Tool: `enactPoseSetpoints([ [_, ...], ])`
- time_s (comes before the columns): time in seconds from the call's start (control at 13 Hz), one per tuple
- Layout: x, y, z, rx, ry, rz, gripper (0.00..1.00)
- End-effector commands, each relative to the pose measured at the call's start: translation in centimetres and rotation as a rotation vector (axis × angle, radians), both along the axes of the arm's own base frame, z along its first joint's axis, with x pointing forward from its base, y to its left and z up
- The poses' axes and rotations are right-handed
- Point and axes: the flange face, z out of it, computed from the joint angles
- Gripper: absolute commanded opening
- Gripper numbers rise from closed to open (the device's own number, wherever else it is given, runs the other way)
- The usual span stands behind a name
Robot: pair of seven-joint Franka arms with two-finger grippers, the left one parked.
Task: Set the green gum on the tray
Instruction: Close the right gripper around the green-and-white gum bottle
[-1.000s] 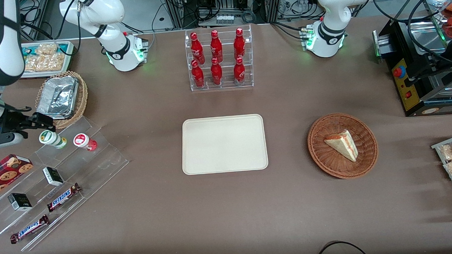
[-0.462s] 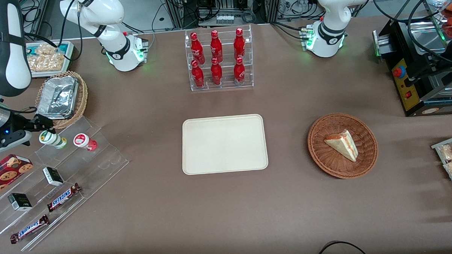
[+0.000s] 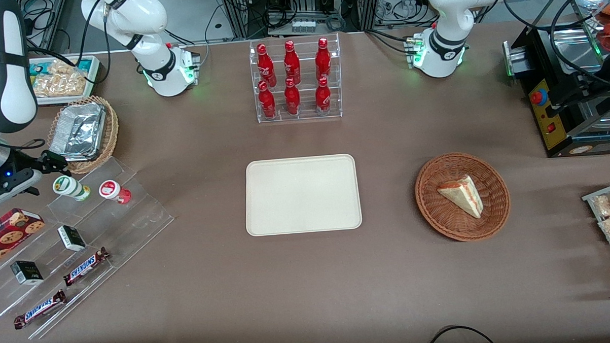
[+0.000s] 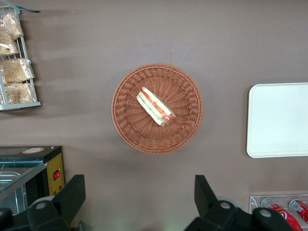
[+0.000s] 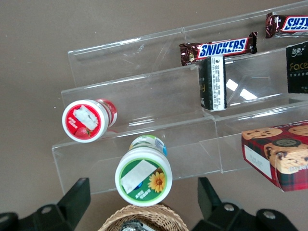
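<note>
Hovering near the working arm's end of the table in the front view, the gripper [image 3: 48,161] sits just above the green gum [image 3: 70,188] on the acrylic step rack [image 3: 108,209], well apart from the tray [image 3: 303,194]. Right wrist view: the jaws are spread and empty, and the green gum [image 5: 143,175] stands lid-up between them, beside the red gum [image 5: 88,119].

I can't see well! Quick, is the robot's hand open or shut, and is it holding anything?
End effector: open, holding nothing, hovering over the green gum on the clear shelf.
</note>
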Motion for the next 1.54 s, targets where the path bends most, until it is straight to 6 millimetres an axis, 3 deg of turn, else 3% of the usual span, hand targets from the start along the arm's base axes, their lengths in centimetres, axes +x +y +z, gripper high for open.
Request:
enactPoseSetpoints([
  [0.0,-0.9,0.3,-1.9,0.016,-0.036,-0.003,0.99],
  [0.62,-1.4,0.2,-4.3,0.005,-0.05,0.0,0.99],
  [0.69,-1.4,0.1,-4.2,0.005,-0.051,0.012,0.88],
  [0.77,-1.4,0.0,-4.2,0.004,-0.051,0.024,0.52],
  [0.85,-1.4,0.0,-4.3,0.006,-0.045,0.026,0.1],
  [0.92,-1.4,0.1,-4.2,0.007,-0.044,0.028,0.0],
  [1.15,-0.9,0.0,-2.8,0.008,-0.043,0.029,0.0],
  [1.46,0.8,1.0,2.5,0.032,-0.008,0.012,0.0],
])
